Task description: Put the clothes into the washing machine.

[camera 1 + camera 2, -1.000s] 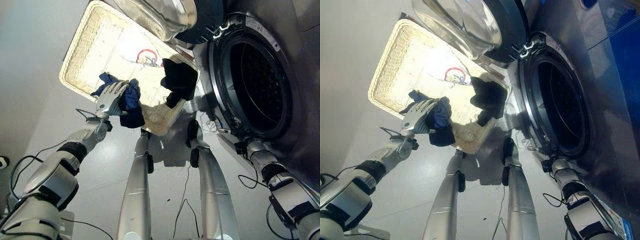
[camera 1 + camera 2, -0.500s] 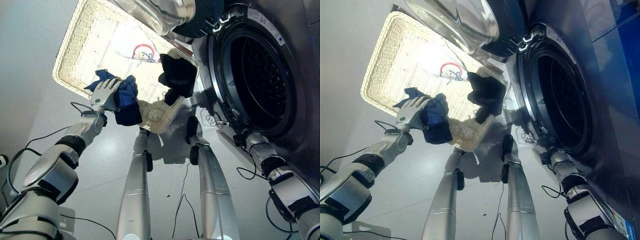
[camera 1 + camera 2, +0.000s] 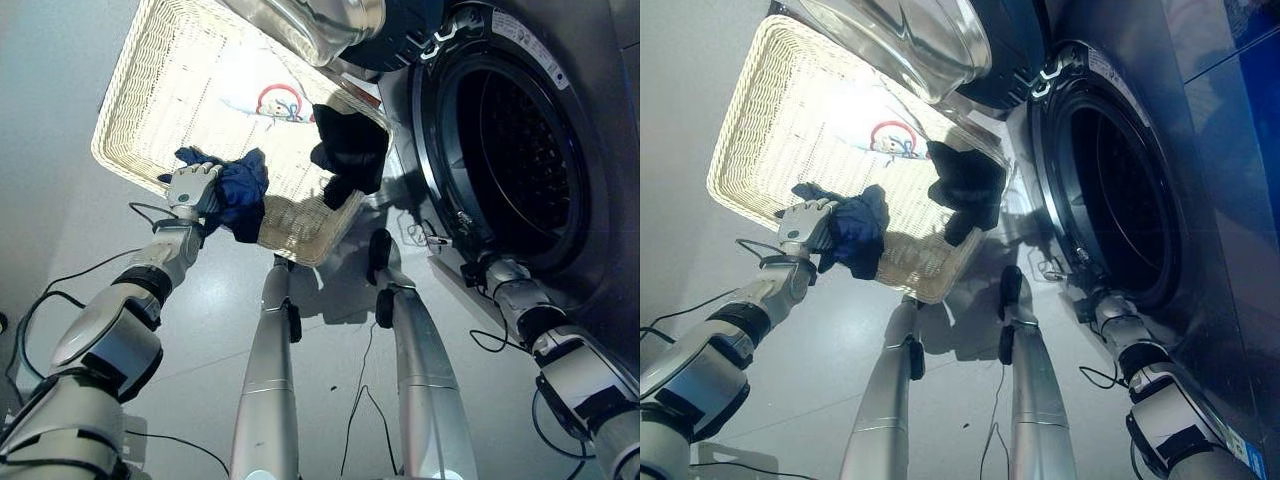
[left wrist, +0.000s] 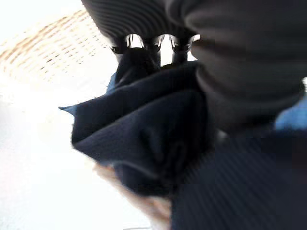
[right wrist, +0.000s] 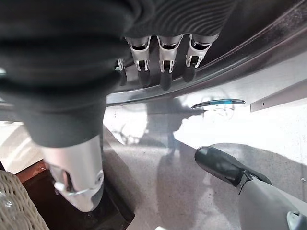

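— Left wrist view first: what has the left hand (image 3: 193,187) got?
— Its fingers (image 4: 154,44) are curled into a bunched dark blue garment (image 3: 238,192), gripping it at the near rim of the wicker basket (image 3: 150,90), with part of the cloth drooping over that edge.
— Anything else in the basket?
— A black garment (image 3: 348,150) hangs over the rim nearest the washing machine (image 3: 600,120), and a pale cloth with a red ring (image 3: 270,100) lies on the bottom.
— And the right hand (image 5: 163,57)?
— Its fingers are relaxed and holding nothing, close under the lower rim of the drum opening (image 3: 520,130). The glass door (image 3: 900,40) is swung out above the basket, and bare grey floor (image 3: 60,130) lies beside the basket.
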